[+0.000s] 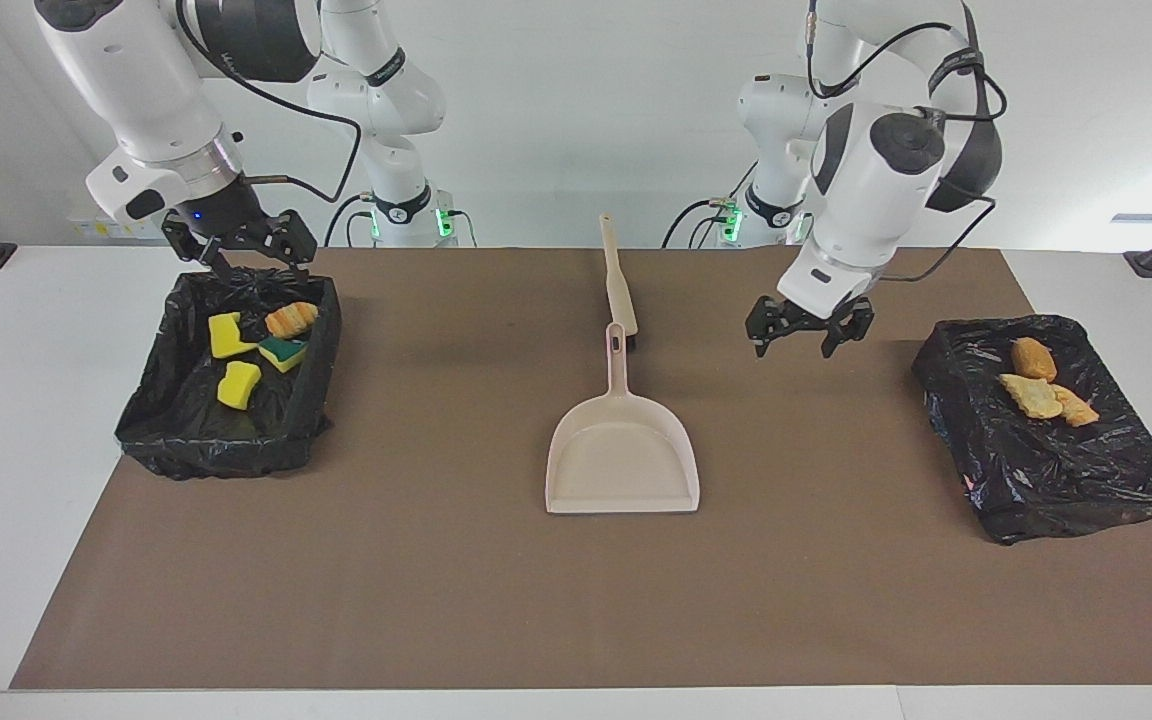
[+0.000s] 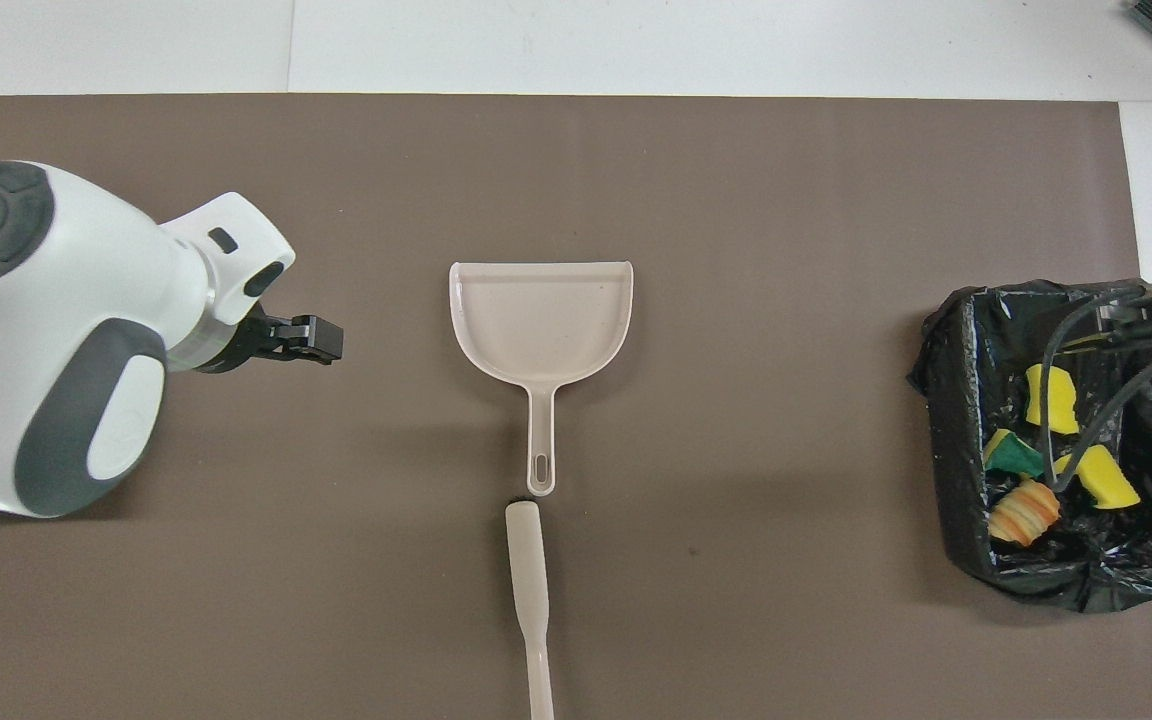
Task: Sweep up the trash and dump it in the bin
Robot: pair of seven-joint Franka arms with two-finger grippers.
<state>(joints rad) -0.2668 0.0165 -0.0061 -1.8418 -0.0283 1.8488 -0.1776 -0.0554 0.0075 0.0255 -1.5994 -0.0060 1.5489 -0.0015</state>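
The beige dustpan (image 1: pixel 622 455) (image 2: pixel 540 315) lies flat mid-mat, handle pointing at the robots, nothing holding it. The trash sits in two black-bagged bins. Several yellow, green-backed and orange-striped chunks (image 1: pixel 226 335) (image 2: pixel 1051 397) are in the bin (image 1: pixel 216 455) (image 2: pixel 946 400) at the right arm's end. Three tan and orange chunks (image 1: pixel 1031 396) lie on the bin (image 1: pixel 1066 490) at the left arm's end. My left gripper (image 1: pixel 806 335) (image 2: pixel 306 340) hangs open and empty over bare mat between dustpan and that bin. My right gripper (image 1: pixel 236 250) waits open over its bin's rim.
The beige brush (image 1: pixel 620 290) (image 2: pixel 528 580) lies on the mat in line with the dustpan's handle, nearer to the robots. In the overhead view the left arm's wrist covers the bin at its end. The brown mat (image 1: pixel 436 560) has white table around it.
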